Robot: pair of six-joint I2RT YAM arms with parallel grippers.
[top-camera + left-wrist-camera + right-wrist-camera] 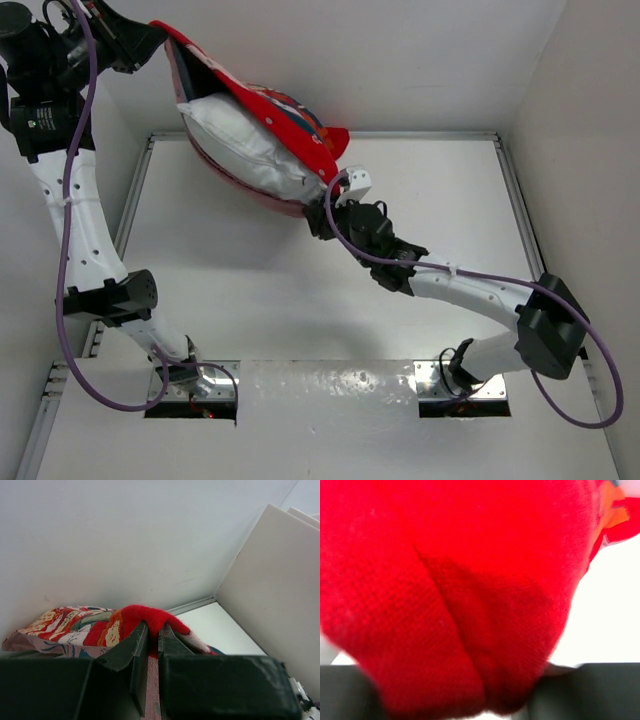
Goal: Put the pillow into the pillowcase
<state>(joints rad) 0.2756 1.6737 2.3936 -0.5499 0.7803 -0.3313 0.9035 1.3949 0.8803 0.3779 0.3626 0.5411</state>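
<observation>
Over white table (300,300), my left gripper (152,627) clamps the red-orange printed fabric pillowcase (290,110), plump white pillow (250,145) partly inside, right gripper (328,212) hold unclear; next I'd shake it deeper.

No text, number or brand can be read anywhere. In the left wrist view, the pillowcase (75,625) lies to the left of the left gripper (153,630) fingers and shows only a coloured printed pattern — no letters. In the top view, a small greenish mark (38,118) sits on the dark housing of the left arm, well to the left of and below those fingers — too small to make out.
</observation>
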